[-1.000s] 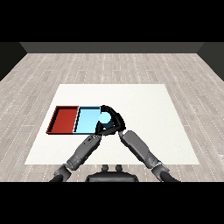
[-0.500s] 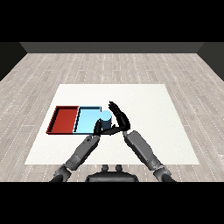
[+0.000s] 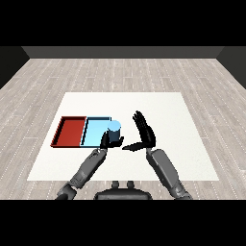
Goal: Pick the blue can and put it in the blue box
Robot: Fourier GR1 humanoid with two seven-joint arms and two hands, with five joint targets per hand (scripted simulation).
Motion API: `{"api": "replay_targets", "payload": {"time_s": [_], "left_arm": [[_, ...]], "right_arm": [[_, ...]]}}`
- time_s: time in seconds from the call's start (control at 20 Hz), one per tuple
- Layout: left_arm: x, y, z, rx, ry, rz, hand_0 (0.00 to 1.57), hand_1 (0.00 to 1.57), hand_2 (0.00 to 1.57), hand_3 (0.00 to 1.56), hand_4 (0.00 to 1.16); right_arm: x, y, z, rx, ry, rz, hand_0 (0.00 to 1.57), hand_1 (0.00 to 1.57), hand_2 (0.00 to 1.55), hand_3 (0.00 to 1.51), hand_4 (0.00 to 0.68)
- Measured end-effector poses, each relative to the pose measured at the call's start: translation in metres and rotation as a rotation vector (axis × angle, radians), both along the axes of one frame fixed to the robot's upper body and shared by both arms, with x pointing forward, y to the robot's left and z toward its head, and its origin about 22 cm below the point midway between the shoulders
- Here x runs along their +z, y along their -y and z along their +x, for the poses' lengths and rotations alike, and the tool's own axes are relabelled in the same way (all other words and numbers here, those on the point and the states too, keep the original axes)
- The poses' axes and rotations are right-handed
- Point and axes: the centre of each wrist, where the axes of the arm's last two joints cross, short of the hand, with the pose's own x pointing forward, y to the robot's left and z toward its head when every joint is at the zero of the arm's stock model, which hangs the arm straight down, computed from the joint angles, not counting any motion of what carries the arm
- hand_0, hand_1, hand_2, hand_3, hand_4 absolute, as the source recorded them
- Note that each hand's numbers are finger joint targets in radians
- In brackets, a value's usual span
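The blue can (image 3: 115, 129) is held upright in my left hand at the right end of the light blue tray (image 3: 95, 132); I cannot tell whether its base is fully inside the rim. My right hand (image 3: 144, 133) is to the right of the can and apart from it. It is open, with straight fingers pointing away and the thumb reaching left. My left hand (image 3: 105, 141) sits low just in front of the can's base with curled fingers and holds the can.
The red tray (image 3: 70, 132) lies against the left side of the blue tray. The white table (image 3: 168, 110) stretches to the right and behind the trays. Both grey forearms come in from the lower edge.
My right hand was curled round the can over the blue tray's right end. It has let go, straightened its fingers and drawn off to the right. The left hand has hardly moved.
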Motion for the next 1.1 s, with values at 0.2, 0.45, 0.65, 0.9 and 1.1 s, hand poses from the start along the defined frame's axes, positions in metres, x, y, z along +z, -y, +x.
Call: {"api": "replay_targets", "payload": {"time_s": [0.2,0.45,0.65,0.9,1.1], "left_arm": [[0.007,-0.009,0.011,0.022,-0.005,0.018,1.57,1.57,1.57,1.49,1.13],[0.007,-0.030,0.020,0.071,-0.035,0.069,1.57,1.57,1.57,1.50,1.13],[0.011,-0.067,0.033,0.152,-0.080,0.112,1.57,1.57,1.57,1.50,1.12],[0.012,-0.122,0.049,0.276,-0.191,0.154,1.57,1.57,1.57,1.51,1.09],[0.006,-0.145,0.059,0.338,-0.280,0.203,1.57,1.57,1.57,1.49,1.05]], "right_arm": [[0.005,0.033,-0.011,-0.065,0.019,0.054,0.00,0.00,0.00,0.00,0.000],[0.010,0.080,-0.025,-0.149,0.053,0.084,0.00,0.00,0.00,0.00,0.000],[0.007,0.097,-0.036,-0.206,0.049,0.072,0.00,0.00,0.00,0.00,0.000],[-0.005,0.111,-0.044,-0.252,0.036,0.060,0.00,0.00,0.00,0.00,0.000],[-0.003,0.116,-0.039,-0.272,0.031,0.058,0.00,0.00,0.00,0.00,0.000]]}}
